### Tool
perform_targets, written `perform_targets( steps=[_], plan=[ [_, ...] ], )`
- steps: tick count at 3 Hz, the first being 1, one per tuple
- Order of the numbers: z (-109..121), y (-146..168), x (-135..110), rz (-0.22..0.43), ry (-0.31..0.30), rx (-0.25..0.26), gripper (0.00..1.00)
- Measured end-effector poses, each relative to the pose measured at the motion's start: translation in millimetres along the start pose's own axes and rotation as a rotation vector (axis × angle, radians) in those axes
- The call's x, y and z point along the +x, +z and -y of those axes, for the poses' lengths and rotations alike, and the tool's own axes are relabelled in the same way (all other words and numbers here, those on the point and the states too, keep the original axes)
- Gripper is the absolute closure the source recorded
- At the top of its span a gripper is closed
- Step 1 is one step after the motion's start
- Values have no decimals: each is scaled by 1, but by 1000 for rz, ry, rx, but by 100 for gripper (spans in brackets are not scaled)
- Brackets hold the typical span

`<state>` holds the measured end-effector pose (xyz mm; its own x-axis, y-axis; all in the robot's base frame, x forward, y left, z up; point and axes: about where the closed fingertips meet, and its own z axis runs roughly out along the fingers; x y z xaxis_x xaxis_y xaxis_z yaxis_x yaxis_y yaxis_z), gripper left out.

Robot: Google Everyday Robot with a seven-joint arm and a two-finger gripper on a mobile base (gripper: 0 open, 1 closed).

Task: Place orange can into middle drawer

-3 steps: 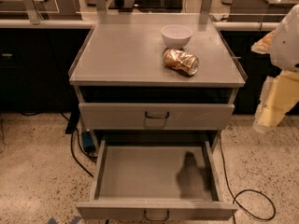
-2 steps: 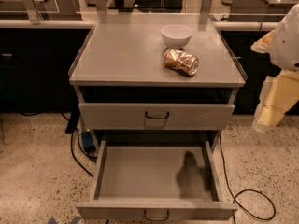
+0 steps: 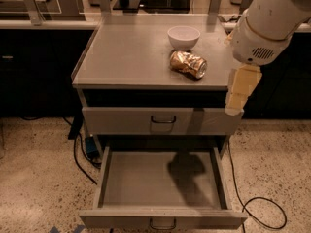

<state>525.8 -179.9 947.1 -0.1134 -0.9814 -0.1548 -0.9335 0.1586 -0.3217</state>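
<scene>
A grey cabinet [image 3: 131,57] stands on a speckled floor [image 3: 39,178], its flat top bearing two things near the back right. Below the top, the upper drawer [image 3: 121,121] is closed, with a dark curved handle in the middle of its front. Under it the middle drawer [image 3: 141,183] is pulled well out; its flat grey floor carries only a dark shadow [image 3: 187,171] right of centre. The white arm [image 3: 272,18] comes in from the upper right, beside the cabinet's right edge. The cream gripper [image 3: 240,89] hangs down from it, just off the top's right front corner and holding nothing; whether it is spread or pressed together I cannot tell. The white bowl [image 3: 183,36] sits upright on the top. The orange can [image 3: 188,64] lies on its side just in front of the bowl, well apart from the gripper
</scene>
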Motion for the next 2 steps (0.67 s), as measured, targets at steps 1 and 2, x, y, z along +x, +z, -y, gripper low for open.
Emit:
perform_targets(
  steps=[1,2],
  plan=[
    [0,0,0,0,0,0,0],
    [26,0,0,-38,20,2,0]
  ],
)
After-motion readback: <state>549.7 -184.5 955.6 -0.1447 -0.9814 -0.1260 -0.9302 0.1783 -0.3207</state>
